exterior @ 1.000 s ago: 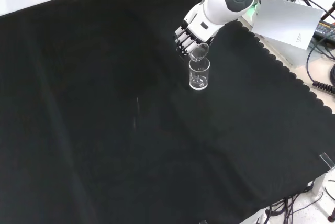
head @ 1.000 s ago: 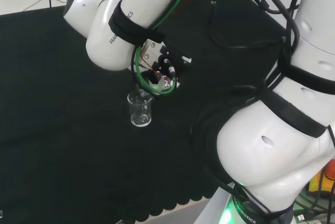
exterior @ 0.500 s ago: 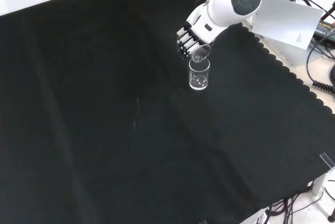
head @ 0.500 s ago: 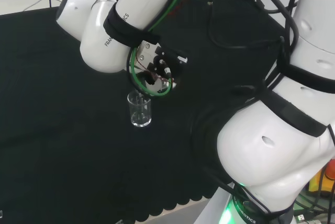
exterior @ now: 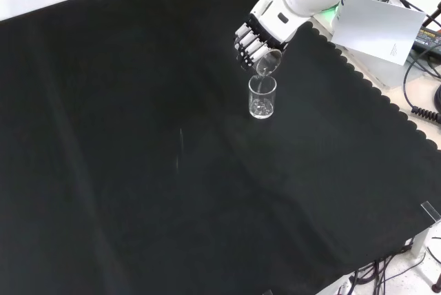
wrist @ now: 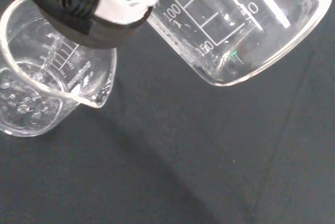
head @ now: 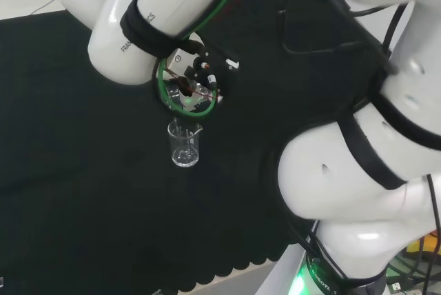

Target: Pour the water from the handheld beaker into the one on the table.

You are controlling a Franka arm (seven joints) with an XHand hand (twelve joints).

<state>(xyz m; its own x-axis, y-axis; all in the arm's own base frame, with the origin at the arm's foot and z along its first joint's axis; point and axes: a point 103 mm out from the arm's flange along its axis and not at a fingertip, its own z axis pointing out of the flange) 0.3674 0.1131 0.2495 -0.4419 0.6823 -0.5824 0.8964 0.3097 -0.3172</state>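
A clear glass beaker (exterior: 262, 96) stands upright on the black cloth; the head view has it (head: 185, 145) just below the hand, and drops cling to its inside in the wrist view (wrist: 36, 88). The black and white hand (exterior: 257, 36) hangs right above it, its fingers curled round a second clear beaker (exterior: 267, 65) that is tipped steeply, mouth down over the standing beaker's rim. Seen from the wrist, the held beaker (wrist: 241, 25) looks nearly empty. In the head view the hand (head: 196, 81) is half hidden under the white arm link.
Black cloth (exterior: 138, 157) covers the bench, with a scalloped edge (exterior: 386, 102) at the front view's right. A white sheet of paper (exterior: 379, 29) and cables lie beyond that edge. Big white arm links (head: 358, 171) take up the head view's right.
The arm has risen and swung; the hand with the held beaker sits slightly higher over the standing beaker. The standing beaker has not moved.
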